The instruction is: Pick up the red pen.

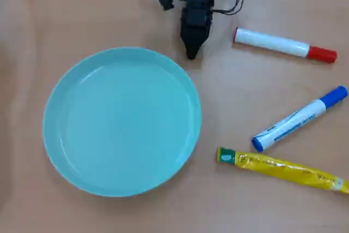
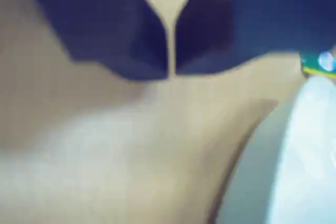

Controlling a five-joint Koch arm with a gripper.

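No legible text is shown; blue print on the blue-capped marker (image 1: pixel 299 118) and markings on the yellow tube (image 1: pixel 283 169) cannot be read.

Even soft light; blurry wrist view.

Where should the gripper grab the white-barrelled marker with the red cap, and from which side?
Probably mid-barrel on the white-barrelled red-capped marker, coming straight down. In the overhead view it lies flat and nearly horizontal, clear of the other pens, so the jaws should close across the barrel. The black gripper sits to its left, nearly shut.
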